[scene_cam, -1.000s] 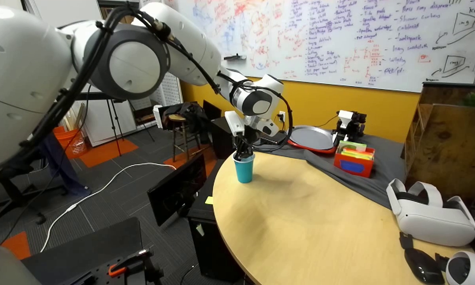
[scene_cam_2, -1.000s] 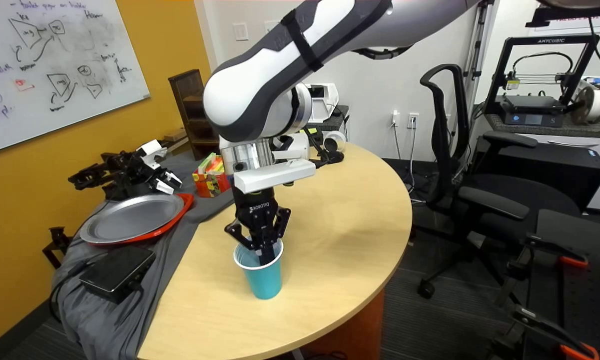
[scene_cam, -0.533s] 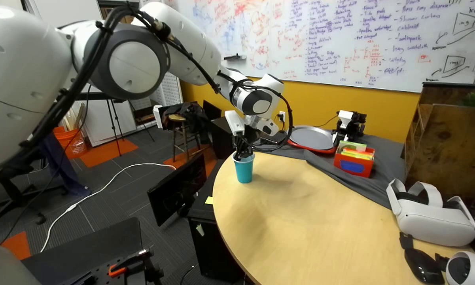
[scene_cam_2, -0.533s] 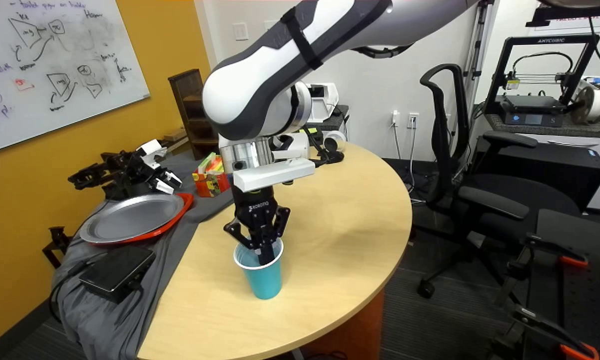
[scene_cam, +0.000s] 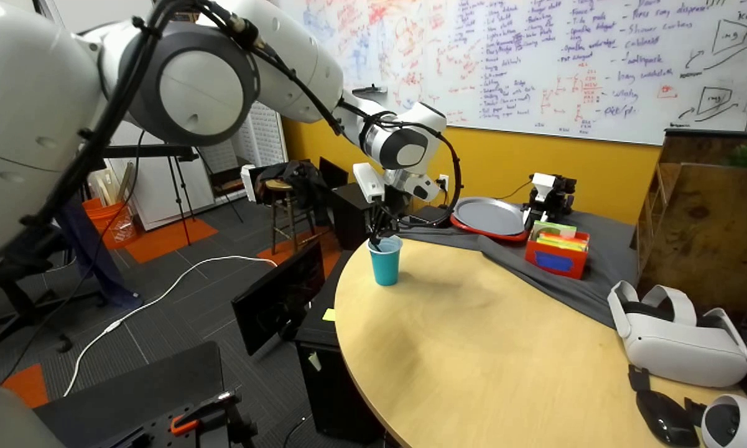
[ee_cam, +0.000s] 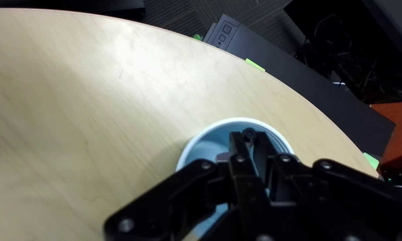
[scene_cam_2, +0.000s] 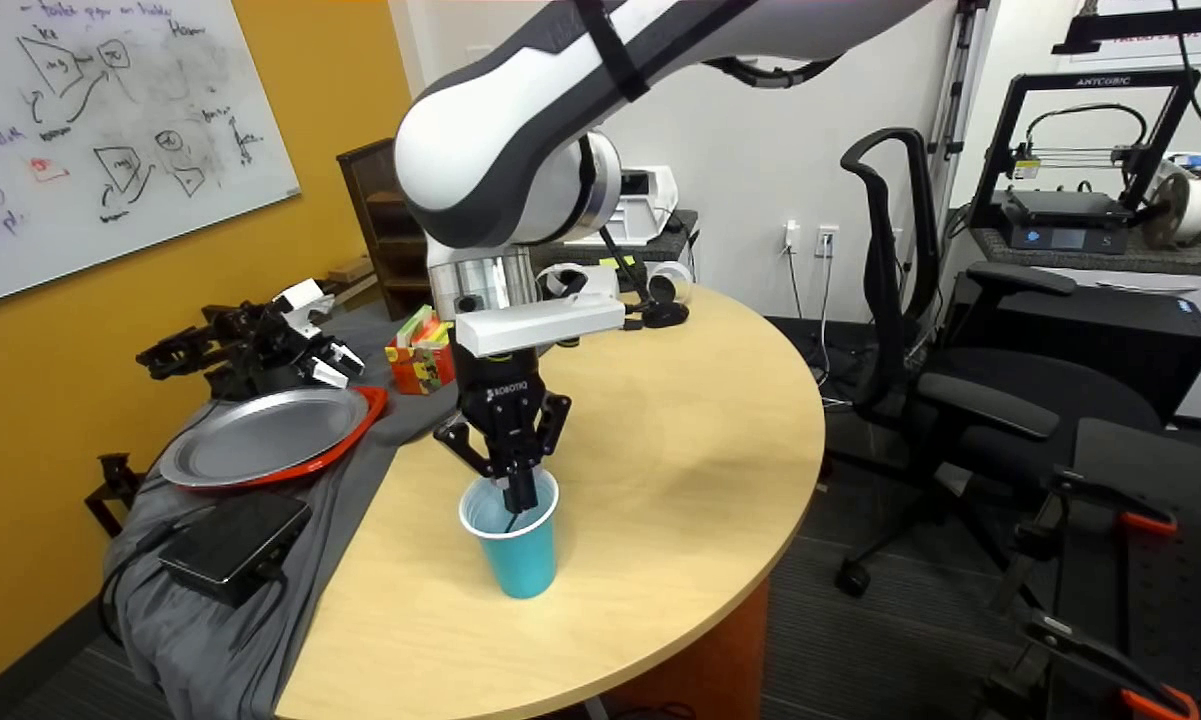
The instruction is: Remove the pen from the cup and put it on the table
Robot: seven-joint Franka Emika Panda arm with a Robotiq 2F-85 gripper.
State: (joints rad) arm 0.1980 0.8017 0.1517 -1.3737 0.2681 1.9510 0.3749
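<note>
The teal cup (scene_cam_2: 523, 560) stands on the round tan table (scene_cam_2: 690, 470). It also shows in an exterior view (scene_cam: 385, 267) and in the wrist view (ee_cam: 205, 147). My gripper (scene_cam_2: 522, 500) points down over the cup, its fingertips near the level of the rim, inside the opening. In the wrist view my gripper (ee_cam: 248, 137) is shut on the black pen (ee_cam: 249, 133), whose round end shows between the fingertips. A short dark length of the pen (scene_cam_2: 511, 521) hangs below the fingers into the cup. The pen's lower end is hard to make out.
Near the table lie a silver tray (scene_cam_2: 265, 437), a red and green box (scene_cam_2: 425, 365) and a black flat box (scene_cam_2: 235, 545) on grey cloth. A white headset (scene_cam: 684, 342) and a black mouse (scene_cam: 665, 417) lie on the table. The table edge (ee_cam: 298, 95) passes close to the cup.
My gripper has risen, so its fingers sit less deep in the cup and part of the pen shows below them. The cup has shifted very slightly.
</note>
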